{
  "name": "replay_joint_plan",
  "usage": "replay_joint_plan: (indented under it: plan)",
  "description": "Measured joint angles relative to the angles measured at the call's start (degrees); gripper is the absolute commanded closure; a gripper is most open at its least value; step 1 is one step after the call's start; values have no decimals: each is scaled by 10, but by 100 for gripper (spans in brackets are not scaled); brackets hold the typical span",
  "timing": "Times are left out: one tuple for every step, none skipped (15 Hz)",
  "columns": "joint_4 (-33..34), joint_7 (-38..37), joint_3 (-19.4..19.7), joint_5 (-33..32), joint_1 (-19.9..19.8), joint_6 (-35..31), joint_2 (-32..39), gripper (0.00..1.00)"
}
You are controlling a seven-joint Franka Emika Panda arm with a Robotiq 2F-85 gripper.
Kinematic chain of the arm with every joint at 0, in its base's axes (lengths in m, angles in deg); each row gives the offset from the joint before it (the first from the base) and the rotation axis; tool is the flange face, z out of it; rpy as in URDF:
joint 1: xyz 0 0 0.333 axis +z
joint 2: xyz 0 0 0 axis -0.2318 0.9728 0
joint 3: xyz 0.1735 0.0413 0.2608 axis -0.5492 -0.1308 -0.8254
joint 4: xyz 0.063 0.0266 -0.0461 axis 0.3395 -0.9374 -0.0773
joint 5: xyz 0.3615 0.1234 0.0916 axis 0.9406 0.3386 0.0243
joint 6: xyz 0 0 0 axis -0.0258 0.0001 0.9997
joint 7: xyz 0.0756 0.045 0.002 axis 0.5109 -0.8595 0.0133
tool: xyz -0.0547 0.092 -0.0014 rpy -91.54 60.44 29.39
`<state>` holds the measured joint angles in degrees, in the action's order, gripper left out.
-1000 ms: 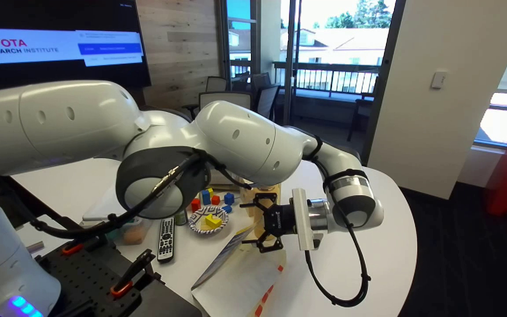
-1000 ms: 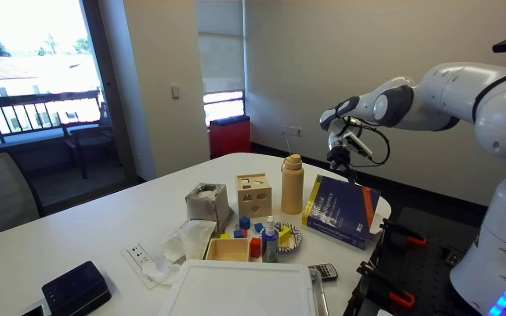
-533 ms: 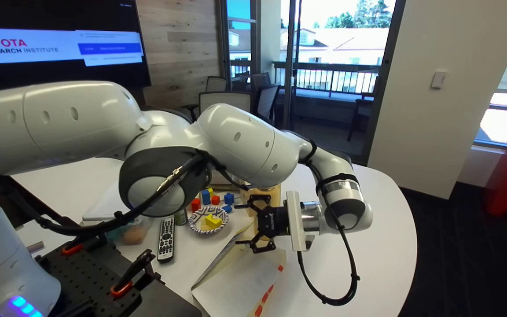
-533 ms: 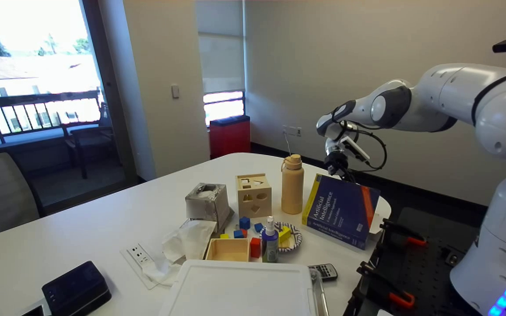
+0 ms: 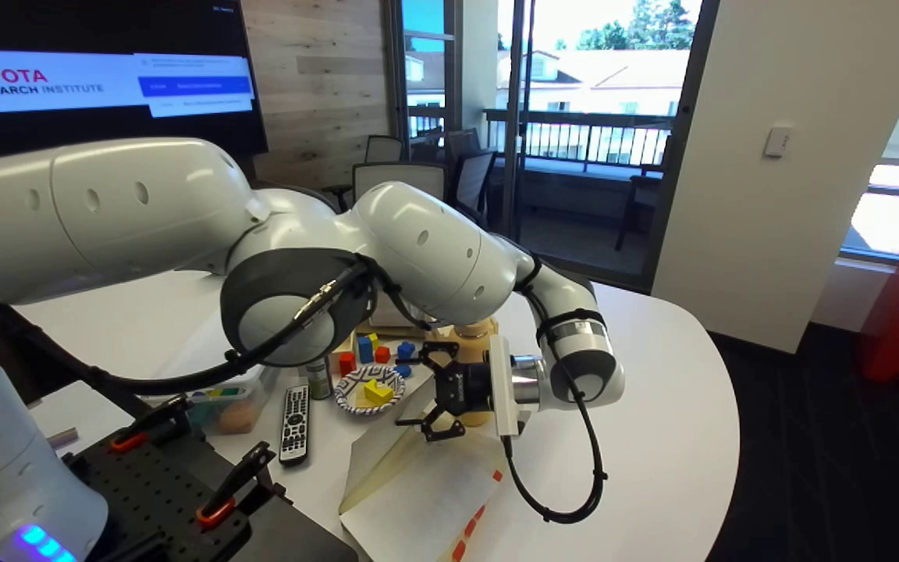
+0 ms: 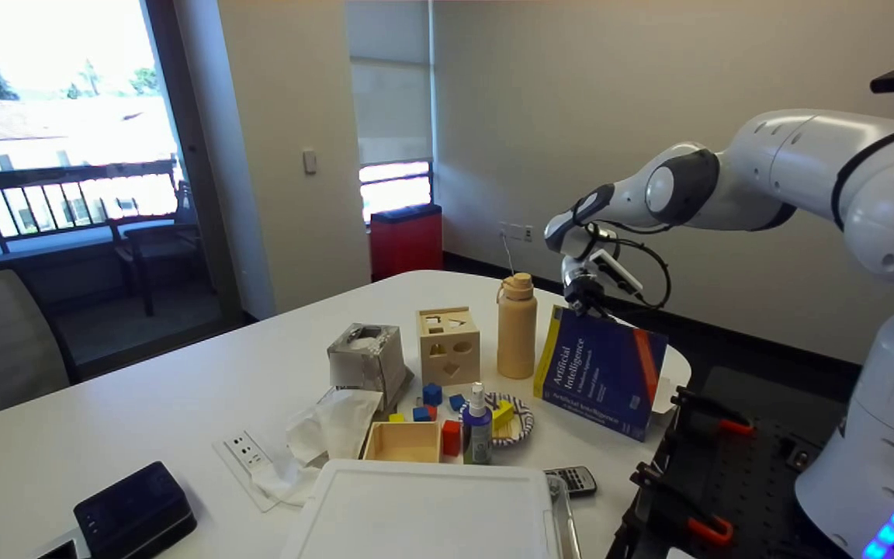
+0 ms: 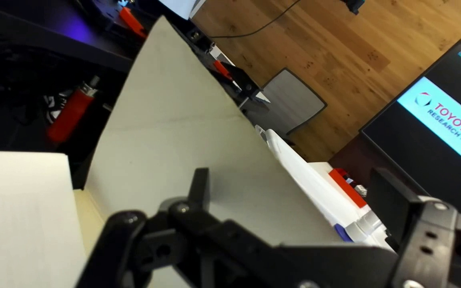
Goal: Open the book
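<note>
The book [image 6: 602, 373] lies on the table with its dark blue front cover raised and tilted, its white lettering and orange-red band showing in an exterior view. In an exterior view, its cream page block [image 5: 426, 499] lies flat and the cover's pale inner face shows. My gripper [image 5: 406, 392] is open, on the page side of the raised cover; it is partly behind the cover in an exterior view [image 6: 590, 304]. In the wrist view my open fingers [image 7: 294, 192] face the cover's inner side [image 7: 174, 132]. One finger is against or very near it. Nothing is held between the fingers.
A tan bottle [image 6: 517, 334] stands close beside the book, with a wooden shape box [image 6: 447, 349] behind. A patterned bowl [image 6: 525, 419], spray bottle [image 6: 476, 435] and remote [image 5: 293, 425] lie on the cover's outer side. A white-lidded box [image 6: 431, 505] is nearby.
My gripper has moved toward the bowl side and into the cover's inner face. The cover has swung further away from the pages and stands more upright. The fingers have stayed open.
</note>
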<state>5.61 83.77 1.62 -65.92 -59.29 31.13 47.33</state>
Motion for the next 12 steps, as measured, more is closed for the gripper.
replay_joint_plan:
  plan:
    - [-6,0,0,0,5,0,-3,0]
    - [-12,0,0,0,9,0,-5,0]
    - [-19,0,0,0,14,0,-7,0]
    - [-27,0,0,-1,20,0,-10,0]
    - [-37,0,0,-2,26,0,-14,0]
    - [-47,0,0,-4,32,-1,-18,0]
    - [-57,0,0,-7,39,-2,-21,0]
    - [-67,0,0,-9,45,-5,-23,0]
    - [-77,0,0,-12,52,-9,-26,0]
    - [-86,0,0,-14,57,-14,-28,0]
    - [-96,1,0,-18,63,-20,-30,0]
    - [-106,1,0,-23,69,-28,-31,0]
